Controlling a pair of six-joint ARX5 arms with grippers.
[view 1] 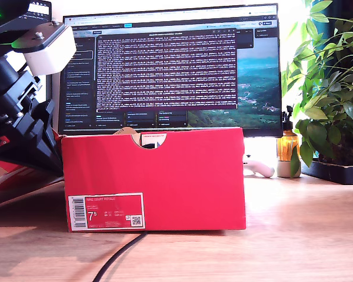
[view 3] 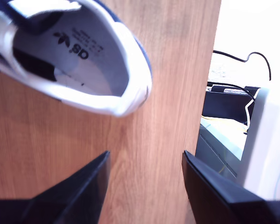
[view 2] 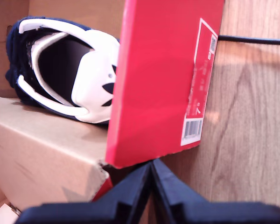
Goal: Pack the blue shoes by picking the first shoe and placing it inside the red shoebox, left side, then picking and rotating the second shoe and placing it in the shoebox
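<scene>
The red shoebox stands on the wooden table in front of a monitor, its white label facing the exterior camera. In the first wrist view one blue shoe lies inside the red shoebox, opening towards the camera, navy with white lining. My first gripper is shut on nothing, just outside the box's wall near the label end. In the second wrist view the other blue shoe lies on bare table. My second gripper is open, a short way from its heel, touching nothing.
A black arm with a white part fills the exterior view's left, beside the box; its jaws show there. A monitor, potted plant, amber bottle and black cable surround the box. The table edge lies near my second gripper.
</scene>
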